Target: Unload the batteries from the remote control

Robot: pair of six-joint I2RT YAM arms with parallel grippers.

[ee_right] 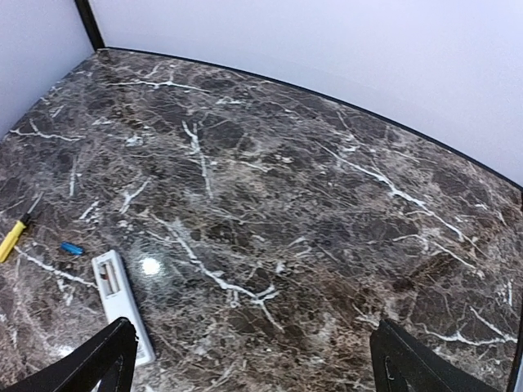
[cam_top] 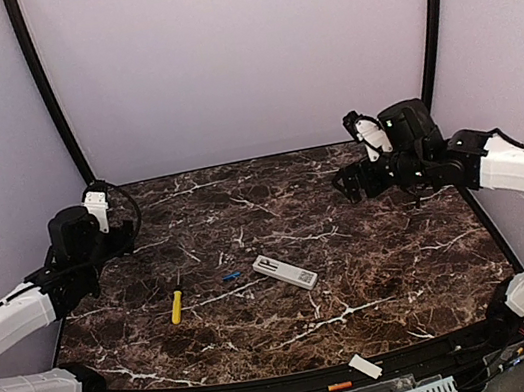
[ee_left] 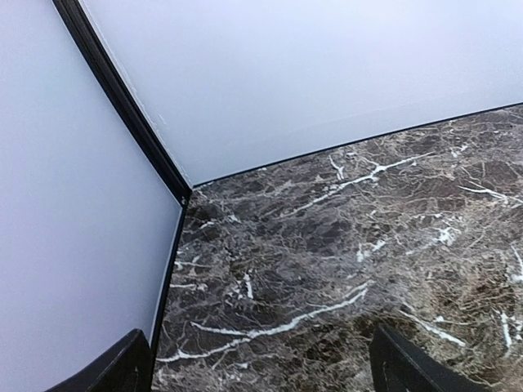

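The white remote control lies at the table's middle, back side up, its battery bay uncovered and showing no colour inside. It also shows in the right wrist view. A blue battery lies on the marble just left of it, also seen in the right wrist view. An orange battery lies on the black front rim. My left gripper is open and empty over the far-left corner. My right gripper is open and empty above the far right.
A yellow-handled screwdriver lies left of the blue battery, its handle showing in the right wrist view. A short white cover plate rests at the front edge beside the orange battery. Grey walls close the back and sides.
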